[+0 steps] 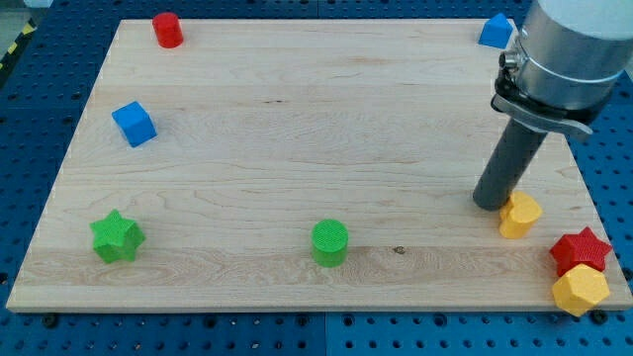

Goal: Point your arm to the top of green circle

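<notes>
The green circle is a short green cylinder near the view's bottom, at the middle of the wooden board. My tip is the lower end of the dark rod at the view's right. It rests on the board far to the right of the green circle and slightly higher in the view. It stands right beside a yellow heart block, at that block's left.
A green star lies at the bottom left. A blue cube sits at the left, a red cylinder at the top left, a blue block at the top right. A red star and a yellow hexagon sit at the bottom right.
</notes>
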Available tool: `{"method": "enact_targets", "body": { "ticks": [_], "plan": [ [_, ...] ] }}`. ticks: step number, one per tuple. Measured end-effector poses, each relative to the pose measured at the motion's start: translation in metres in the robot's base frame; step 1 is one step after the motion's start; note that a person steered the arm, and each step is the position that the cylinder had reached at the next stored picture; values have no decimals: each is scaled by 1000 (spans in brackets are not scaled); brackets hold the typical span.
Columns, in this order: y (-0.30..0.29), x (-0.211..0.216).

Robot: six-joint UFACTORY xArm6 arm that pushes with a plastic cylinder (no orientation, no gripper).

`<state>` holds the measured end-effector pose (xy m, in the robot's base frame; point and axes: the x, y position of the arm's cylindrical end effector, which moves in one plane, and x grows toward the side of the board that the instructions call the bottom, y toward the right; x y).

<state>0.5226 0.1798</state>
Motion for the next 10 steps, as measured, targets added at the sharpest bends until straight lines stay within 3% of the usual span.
{"method": "enact_targets", "body": {
  "ticks": [3, 7, 10],
  "plan": [
    [46, 6],
    [49, 0],
    [-2, 0]
  ]
}}
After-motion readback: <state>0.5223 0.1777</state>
